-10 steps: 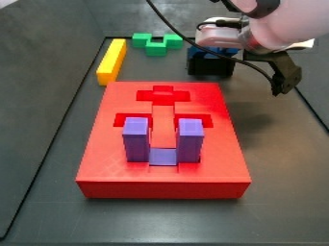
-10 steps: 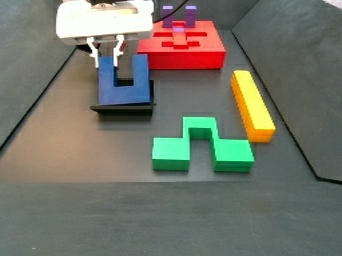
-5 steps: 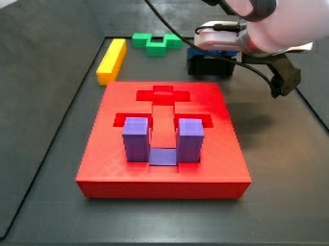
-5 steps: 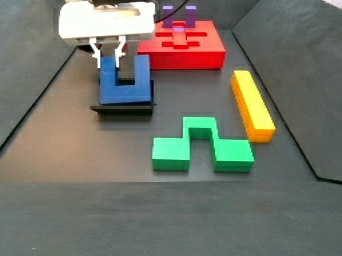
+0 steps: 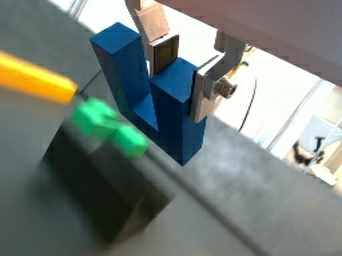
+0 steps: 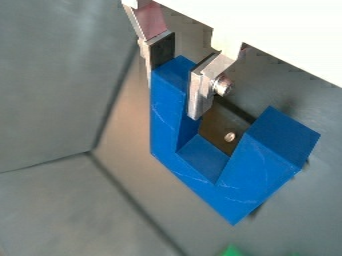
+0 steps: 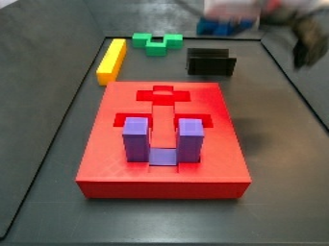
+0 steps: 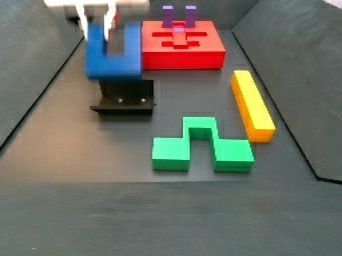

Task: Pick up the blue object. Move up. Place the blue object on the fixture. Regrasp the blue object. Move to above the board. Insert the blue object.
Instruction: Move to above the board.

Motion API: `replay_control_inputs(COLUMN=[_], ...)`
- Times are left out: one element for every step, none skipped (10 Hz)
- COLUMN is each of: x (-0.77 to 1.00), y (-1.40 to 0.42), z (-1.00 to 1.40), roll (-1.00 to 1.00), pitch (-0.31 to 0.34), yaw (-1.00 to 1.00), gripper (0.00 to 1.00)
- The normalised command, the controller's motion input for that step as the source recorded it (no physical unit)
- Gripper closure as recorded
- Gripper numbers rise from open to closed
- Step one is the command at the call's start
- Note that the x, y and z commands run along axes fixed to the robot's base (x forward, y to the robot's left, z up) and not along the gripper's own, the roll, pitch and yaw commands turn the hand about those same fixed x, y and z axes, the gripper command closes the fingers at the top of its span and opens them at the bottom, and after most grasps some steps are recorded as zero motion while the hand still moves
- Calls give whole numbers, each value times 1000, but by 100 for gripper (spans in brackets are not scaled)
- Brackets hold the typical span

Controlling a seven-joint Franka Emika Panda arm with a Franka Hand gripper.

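Gripper (image 8: 96,22) raised above the fixture (image 8: 124,96), jaws clamped on one leg of the blue object (image 8: 111,52).

In a side view the blue object hangs clear above the fixture, legs up, near the red board (image 8: 183,48), which carries a purple piece (image 7: 157,139). On the dark floor (image 8: 94,160) beyond the fixture lie a green block (image 8: 201,145) and a yellow bar (image 8: 251,102).
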Motion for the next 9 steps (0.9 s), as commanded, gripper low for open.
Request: replay_control_inputs(x=[-62,-50,-42,-27,-6,21,32,-1346,-1357], y=[49,29,20,35,8,-11,-8,-1400,-1400], z=[1400,1400,1400,1400,777,297,187,307,287], roll=[-4,12,18,-16,-9,11,15,-1000,-1000], pitch=[53,67,59,47,45,46,53,32,24], yaw=[24,34,38,43,47,46,44,-18,-18], gripper=[100,100,100,100,100,100,100,100,100])
